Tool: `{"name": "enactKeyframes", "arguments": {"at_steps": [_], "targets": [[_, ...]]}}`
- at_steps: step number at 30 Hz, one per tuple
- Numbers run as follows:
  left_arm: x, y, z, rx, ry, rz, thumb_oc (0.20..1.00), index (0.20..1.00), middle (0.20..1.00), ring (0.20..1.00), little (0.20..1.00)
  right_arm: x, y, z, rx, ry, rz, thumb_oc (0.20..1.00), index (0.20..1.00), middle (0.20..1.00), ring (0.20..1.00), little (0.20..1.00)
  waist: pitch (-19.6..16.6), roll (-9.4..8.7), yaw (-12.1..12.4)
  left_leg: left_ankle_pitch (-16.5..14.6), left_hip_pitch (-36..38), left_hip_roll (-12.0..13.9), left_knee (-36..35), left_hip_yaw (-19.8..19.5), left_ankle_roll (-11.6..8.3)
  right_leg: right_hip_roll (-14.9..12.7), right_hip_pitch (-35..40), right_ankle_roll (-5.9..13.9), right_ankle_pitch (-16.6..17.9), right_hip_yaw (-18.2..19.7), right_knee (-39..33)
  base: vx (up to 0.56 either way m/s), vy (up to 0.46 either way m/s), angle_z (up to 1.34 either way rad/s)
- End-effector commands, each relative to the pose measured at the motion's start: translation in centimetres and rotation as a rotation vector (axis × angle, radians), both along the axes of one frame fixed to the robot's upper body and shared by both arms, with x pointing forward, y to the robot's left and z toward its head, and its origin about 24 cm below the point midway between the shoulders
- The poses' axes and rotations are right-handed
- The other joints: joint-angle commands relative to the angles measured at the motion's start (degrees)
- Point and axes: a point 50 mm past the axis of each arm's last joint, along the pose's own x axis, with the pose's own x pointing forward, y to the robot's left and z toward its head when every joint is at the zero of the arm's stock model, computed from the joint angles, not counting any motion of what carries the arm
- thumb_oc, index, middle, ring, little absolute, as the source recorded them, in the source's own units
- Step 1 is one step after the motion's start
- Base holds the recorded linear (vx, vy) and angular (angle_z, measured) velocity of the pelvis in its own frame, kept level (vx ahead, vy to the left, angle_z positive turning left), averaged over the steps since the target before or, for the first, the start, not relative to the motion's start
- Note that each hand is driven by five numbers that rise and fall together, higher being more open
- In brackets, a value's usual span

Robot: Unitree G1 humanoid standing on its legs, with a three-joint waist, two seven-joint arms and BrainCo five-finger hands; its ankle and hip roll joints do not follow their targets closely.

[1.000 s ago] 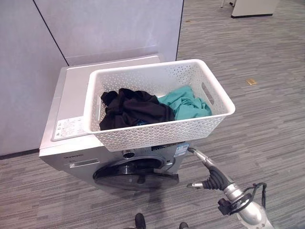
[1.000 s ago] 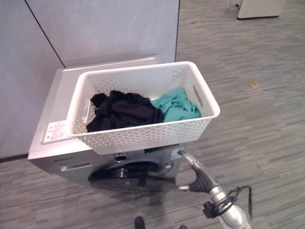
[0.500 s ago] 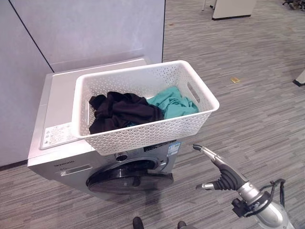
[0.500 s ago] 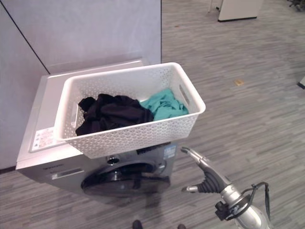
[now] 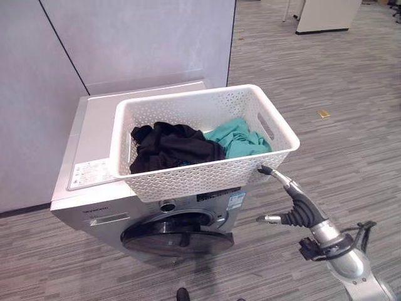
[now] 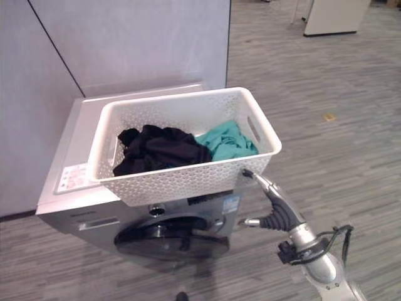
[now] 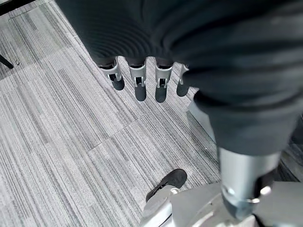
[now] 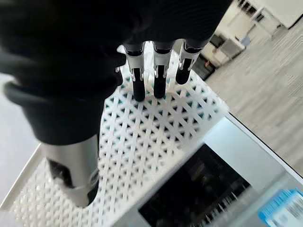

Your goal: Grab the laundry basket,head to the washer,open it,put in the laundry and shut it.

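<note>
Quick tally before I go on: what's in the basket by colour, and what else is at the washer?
Black clothes: 1 heap
Teal clothes: 1 heap
White basket: 1
Washer: 1, door open
Total: 4
The right robot hand is at the basket's front corner.

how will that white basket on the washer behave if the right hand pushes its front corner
The white basket looks like stiff perforated plastic, so it would probably slide rather than flex. It overhangs the washer's front edge, so an outward nudge could tip it. The right hand has straight fingers at the corner; the clothes seem light.
</note>
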Motion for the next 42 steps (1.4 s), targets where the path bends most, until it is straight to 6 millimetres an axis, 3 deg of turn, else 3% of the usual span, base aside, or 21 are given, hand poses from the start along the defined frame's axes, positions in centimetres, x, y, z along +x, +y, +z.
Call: {"name": "enactKeyframes", "arguments": {"at_steps": [1,11,17,21,27,35,40,42], "targets": [[1.9,-0.8,-0.1,-0.031,-0.030,-0.076,1.000,1.000,1.000,1.000,1.000,1.2,0.5,2.3,-0.010,-0.149,0.017,1.000,1.000,1.000,1.000,1.000,1.4,0.87,3.9,-7.5,4.0,3.2,0.8,-4.2,-2.02,-6.2,-5.6,2.94,4.3,-3.8,2.5,0.01,-0.002,0.03],[2.7,-1.0,0.0,-0.035,-0.051,-0.110,1.000,1.000,1.000,1.000,1.000,4.8,0.7,1.4,-0.064,-0.149,-0.027,1.000,1.000,1.000,1.000,1.000,2.8,1.55,6.9,-6.5,1.2,2.7,0.8,-7.2,-2.29,-6.5,-5.9,2.45,3.7,-6.5,2.8,-0.01,-0.007,0.24],[3.2,-1.0,0.0,-0.031,-0.070,-0.112,1.000,1.000,1.000,1.000,1.000,5.6,1.0,1.3,-0.075,-0.156,-0.028,1.000,1.000,1.000,1.000,1.000,3.7,1.81,7.9,-5.8,-0.4,2.6,0.8,-8.5,-2.37,-6.7,-6.4,2.27,3.4,-7.9,3.2,-0.02,-0.009,0.16],[3.6,-1.1,0.0,-0.025,-0.074,-0.122,1.000,1.000,1.000,1.000,1.000,6.2,2.4,1.2,-0.045,-0.152,0.009,1.000,1.000,1.000,1.000,1.000,4.5,1.98,8.6,-5.1,-1.8,2.5,0.8,-9.1,-2.61,-6.8,-7.2,2.13,3.3,-8.8,3.3,-0.03,-0.008,0.06],[4.4,-1.4,0.1,-0.012,-0.100,-0.128,1.000,1.000,1.000,1.000,1.000,5.7,4.1,0.1,-0.009,-0.099,0.080,1.000,1.000,1.000,1.000,1.000,4.7,1.78,8.7,-5.1,-2.0,2.7,0.8,-9.2,-2.77,-6.5,-7.1,1.99,3.2,-9.2,3.1,0.00,0.000,0.08],[4.1,-1.5,0.0,-0.003,-0.090,-0.122,1.000,1.000,1.000,1.000,1.000,3.9,5.6,-2.8,-0.002,0.063,0.183,1.000,1.000,1.000,1.000,1.000,3.9,1.23,8.4,-5.7,-1.1,3.1,0.8,-8.2,-2.88,-6.3,-6.7,2.14,3.3,-8.7,2.8,0.00,-0.001,-0.01],[5.1,-1.7,0.2,-0.003,-0.129,-0.149,1.000,1.000,1.000,1.000,1.000,2.6,9.1,-4.0,0.016,0.155,0.374,1.000,1.000,1.000,1.000,1.000,3.2,1.48,8.2,-5.7,-0.1,3.4,0.8,-8.0,-3.16,-6.0,-5.6,1.84,2.7,-8.8,2.9,0.00,-0.011,-0.09],[5.2,-1.5,0.2,0.007,-0.136,-0.136,1.000,1.000,1.000,1.000,1.000,2.0,8.9,-4.4,0.023,0.173,0.369,1.000,1.000,1.000,1.000,1.000,3.1,1.48,7.8,-5.7,0.1,3.6,0.8,-7.8,-3.28,-5.9,-5.3,1.74,2.7,-8.9,2.8,0.00,-0.002,-0.02]]}}
